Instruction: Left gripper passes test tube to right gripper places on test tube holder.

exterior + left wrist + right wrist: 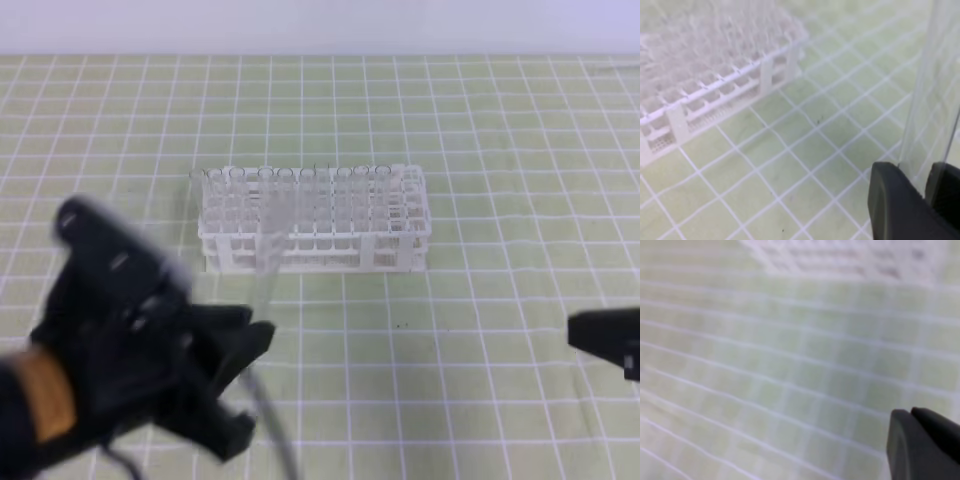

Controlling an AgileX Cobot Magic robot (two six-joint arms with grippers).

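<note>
My left gripper (252, 345) hovers at the lower left of the exterior high view, shut on the clear test tube (275, 250). The tube rises slanted from the fingers, and its upper part overlaps the front of the white test tube holder (400, 250). Close up in the left wrist view, the test tube (932, 100) stands between two black fingers (895, 200), with the holder (715, 85) to the upper left. My right gripper (605, 338) pokes in at the right edge, low over the mat. Its fingers (920, 445) lie together with nothing between them, far from the holder (850, 260).
Several other clear tubes (350, 195) stand in the holder. A green mat with a white grid (450, 350) covers the table, and a pale wall runs along the back. A grey streak (272, 425) runs below the left gripper.
</note>
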